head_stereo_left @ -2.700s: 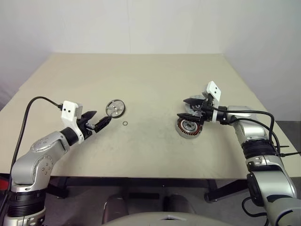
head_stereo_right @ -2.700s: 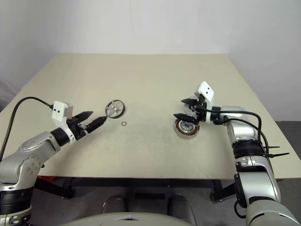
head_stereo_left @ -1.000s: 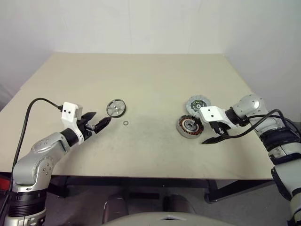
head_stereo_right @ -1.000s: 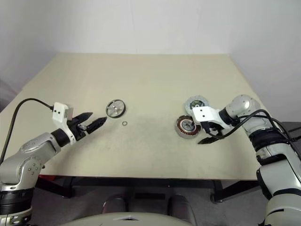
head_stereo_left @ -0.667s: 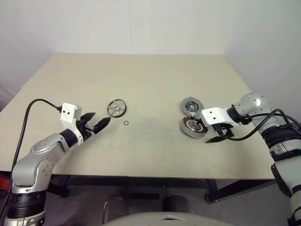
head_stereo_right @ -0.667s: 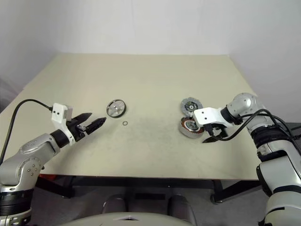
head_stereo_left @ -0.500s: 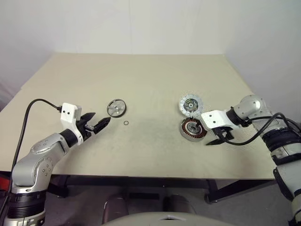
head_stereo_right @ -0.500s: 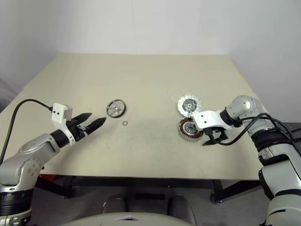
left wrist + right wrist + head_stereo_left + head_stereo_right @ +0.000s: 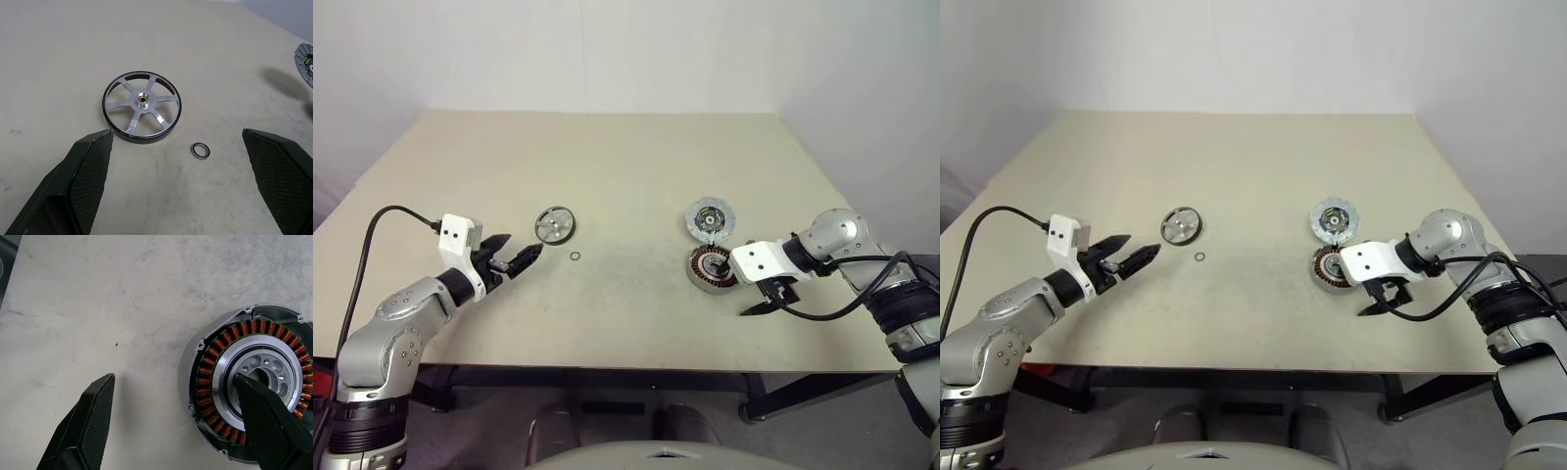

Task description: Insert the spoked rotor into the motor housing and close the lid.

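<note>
Lid flipped open, rotor lying loose on the table (image 9: 626, 166).

Head view: motor housing (image 9: 712, 268) half hidden behind the right gripper (image 9: 766, 297); lid (image 9: 710, 217) at its 12 o'clock.
Left wrist: left gripper (image 9: 183, 181) spread wide, empty, spoked rotor (image 9: 142, 107) and small ring (image 9: 200, 150) ahead.
Right wrist: housing cut off, one finger (image 9: 266, 423) overlapping it, gripper wide, empty.

We are drawing the right gripper (image 9: 766, 299) back toward the near edge of the table (image 9: 607, 157), away from its earlier place over the lid (image 9: 710, 216), with its fingers wide apart and empty. The lid is still lying swung open on the far side of the motor housing. The housing's copper coils are still showing uncovered.
</note>
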`<action>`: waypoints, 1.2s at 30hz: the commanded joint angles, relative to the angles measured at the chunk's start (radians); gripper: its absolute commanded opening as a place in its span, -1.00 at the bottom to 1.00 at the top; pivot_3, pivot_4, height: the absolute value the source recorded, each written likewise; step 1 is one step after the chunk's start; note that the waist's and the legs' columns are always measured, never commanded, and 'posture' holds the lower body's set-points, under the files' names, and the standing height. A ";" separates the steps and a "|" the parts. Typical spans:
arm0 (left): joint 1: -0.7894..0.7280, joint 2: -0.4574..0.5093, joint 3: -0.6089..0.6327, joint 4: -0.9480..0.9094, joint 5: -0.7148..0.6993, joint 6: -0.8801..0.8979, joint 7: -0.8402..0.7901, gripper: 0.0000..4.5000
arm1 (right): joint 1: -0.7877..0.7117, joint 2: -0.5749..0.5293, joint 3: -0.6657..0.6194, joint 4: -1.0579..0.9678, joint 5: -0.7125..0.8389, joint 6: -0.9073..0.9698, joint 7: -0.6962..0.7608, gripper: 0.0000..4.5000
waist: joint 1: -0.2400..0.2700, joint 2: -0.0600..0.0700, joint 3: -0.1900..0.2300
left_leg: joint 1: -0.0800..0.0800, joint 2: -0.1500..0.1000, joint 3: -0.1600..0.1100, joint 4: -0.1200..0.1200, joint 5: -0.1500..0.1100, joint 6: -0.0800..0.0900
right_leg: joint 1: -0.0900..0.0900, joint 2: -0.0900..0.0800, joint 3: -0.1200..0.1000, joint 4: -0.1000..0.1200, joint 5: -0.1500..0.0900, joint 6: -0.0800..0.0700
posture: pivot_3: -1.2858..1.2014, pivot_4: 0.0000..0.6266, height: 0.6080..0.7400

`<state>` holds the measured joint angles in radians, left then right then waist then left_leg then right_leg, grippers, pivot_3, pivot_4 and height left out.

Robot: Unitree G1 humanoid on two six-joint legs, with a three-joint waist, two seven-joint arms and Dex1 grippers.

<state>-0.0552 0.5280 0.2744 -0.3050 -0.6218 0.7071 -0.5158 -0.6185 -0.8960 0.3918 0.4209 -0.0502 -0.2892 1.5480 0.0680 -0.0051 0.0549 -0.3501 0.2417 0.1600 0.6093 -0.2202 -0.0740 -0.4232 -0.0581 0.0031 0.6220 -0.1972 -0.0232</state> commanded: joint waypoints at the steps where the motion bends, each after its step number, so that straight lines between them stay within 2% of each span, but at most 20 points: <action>1: -0.016 0.007 0.011 -0.021 -0.002 -0.013 -0.001 0.99 | -0.044 0.013 -0.010 0.017 -0.006 0.003 0.022 0.96 | -0.001 0.000 0.000 | 0.000 0.000 0.000 0.000 0.000 0.000 | 0.000 0.000 0.000 0.000 0.000 0.000 | 0.03 -1.00 1.00; 12: 0.005 -0.002 0.011 -0.041 -0.004 -0.010 0.008 0.99 | -0.148 0.051 -0.016 0.135 -0.042 -0.047 0.002 0.96 | -0.024 0.000 0.000 | 0.000 0.000 0.000 0.000 0.000 0.000 | 0.000 0.000 -0.001 0.002 0.001 -0.001 | 0.03 -1.00 1.00; 36: 0.013 -0.002 0.016 -0.044 -0.006 -0.013 0.018 0.99 | -0.089 0.083 0.013 0.120 -0.064 -0.035 0.014 0.96 | -0.022 0.000 0.000 | -0.001 0.000 -0.001 0.000 0.000 0.001 | -0.001 0.000 -0.002 0.000 0.001 -0.002 | 0.03 -1.00 1.00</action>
<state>-0.0335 0.5236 0.2744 -0.3160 -0.6207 0.7078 -0.4977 -0.6939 -0.8182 0.3982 0.5469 -0.1042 -0.3253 1.5430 0.0456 -0.0049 0.0550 -0.3508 0.2419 0.1587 0.6096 -0.2205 -0.0735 -0.4238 -0.0585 0.0009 0.6223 -0.1965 -0.0250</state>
